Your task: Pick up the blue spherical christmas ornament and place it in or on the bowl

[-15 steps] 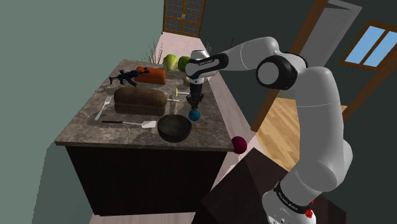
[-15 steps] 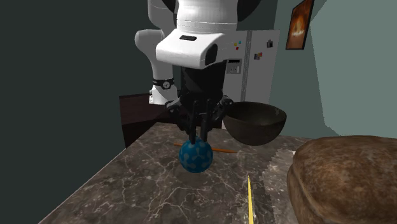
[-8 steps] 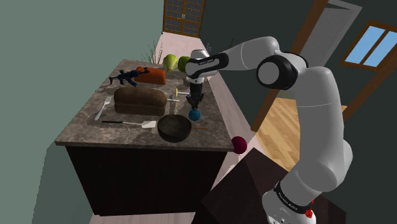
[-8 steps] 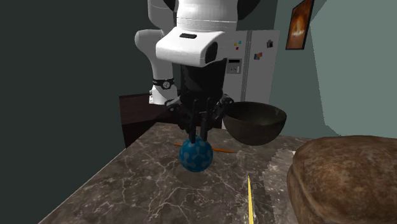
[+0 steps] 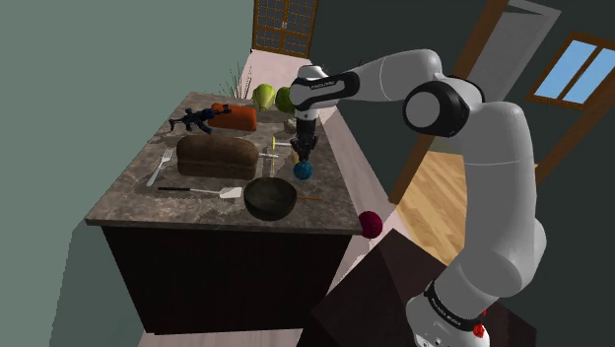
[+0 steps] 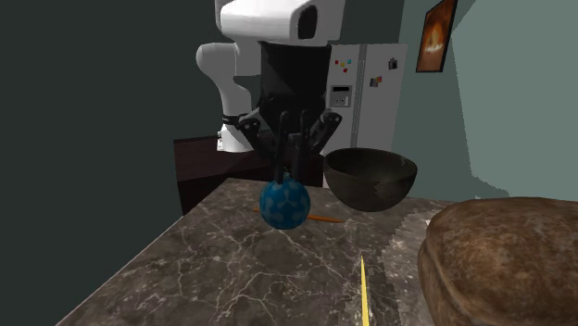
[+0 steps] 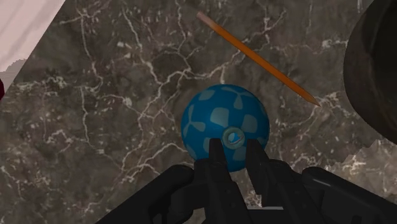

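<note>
The blue patterned ball ornament (image 6: 283, 205) hangs a little above the marble counter (image 6: 213, 278), just beside the dark bowl (image 6: 370, 191). My black gripper (image 6: 287, 176) is shut on the small cap at the ornament's top; in the wrist view the gripper (image 7: 234, 145) pinches that cap, with the ornament (image 7: 219, 118) below the fingers. In the shoulder view the gripper (image 5: 304, 153) and ornament (image 5: 302, 170) sit just up and right of the bowl (image 5: 271, 209). The bowl's dark rim (image 7: 378, 76) lies to one side of the ornament in the wrist view.
An orange pencil (image 7: 257, 58) lies on the counter between ornament and bowl. A brown loaf (image 5: 217, 156) sits behind the bowl, with a fork (image 5: 158, 168), a toy gun (image 5: 197, 120) and green fruit (image 5: 264, 96) further off; a spatula lies beside the bowl. The counter edge is close on the shoulder view's right.
The gripper has risen with the ornament clasped in it, lifting the ball off the counter. The bowl and the other things have stayed put.
</note>
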Action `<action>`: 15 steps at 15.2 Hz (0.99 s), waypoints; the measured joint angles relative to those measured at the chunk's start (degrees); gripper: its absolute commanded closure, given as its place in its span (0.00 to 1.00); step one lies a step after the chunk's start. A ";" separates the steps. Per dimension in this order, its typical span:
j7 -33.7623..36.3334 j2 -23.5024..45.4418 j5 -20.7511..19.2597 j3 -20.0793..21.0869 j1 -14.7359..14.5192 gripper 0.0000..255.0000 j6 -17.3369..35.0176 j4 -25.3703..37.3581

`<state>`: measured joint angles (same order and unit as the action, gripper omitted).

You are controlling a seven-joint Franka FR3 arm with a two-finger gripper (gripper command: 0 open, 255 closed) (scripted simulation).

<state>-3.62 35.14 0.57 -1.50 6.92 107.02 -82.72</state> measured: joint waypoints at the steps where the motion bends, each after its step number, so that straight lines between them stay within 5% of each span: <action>1: 0.02 -0.25 -0.01 0.00 -0.02 1.00 -0.56 0.31; 15: 0.06 -3.06 -0.08 -0.04 -0.02 1.00 -9.70 6.64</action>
<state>-3.56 32.08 0.48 -1.54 6.90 97.32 -76.08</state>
